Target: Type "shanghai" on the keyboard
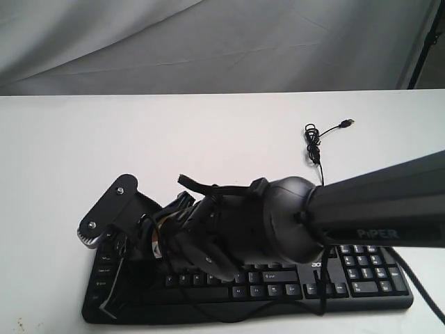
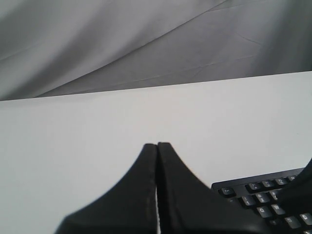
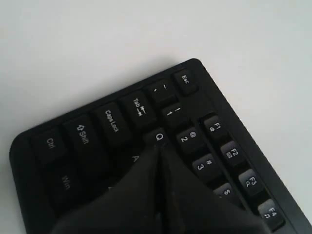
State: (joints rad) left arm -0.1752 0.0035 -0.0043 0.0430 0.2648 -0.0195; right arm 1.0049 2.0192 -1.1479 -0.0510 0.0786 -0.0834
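The black keyboard (image 1: 278, 289) lies along the table's near edge, number pad on the right. My right arm (image 1: 375, 209) reaches across from the right to the keyboard's left end, and its wrist hardware (image 1: 111, 209) hides the keys there. In the right wrist view my right gripper (image 3: 158, 147) is shut and empty, its tip just beside the Q key (image 3: 159, 136) and close to the A legend (image 3: 135, 158); I cannot tell whether it touches a key. My left gripper (image 2: 157, 145) is shut and empty over bare table, with the keyboard's corner (image 2: 263, 195) off to one side. It does not show in the exterior view.
The keyboard's thin USB cable (image 1: 313, 149) lies coiled on the white table (image 1: 139, 139) behind the keyboard, plug (image 1: 350, 122) pointing right. A grey cloth backdrop (image 1: 208, 42) hangs behind the table, and a dark stand pole (image 1: 424, 49) rises at the back right.
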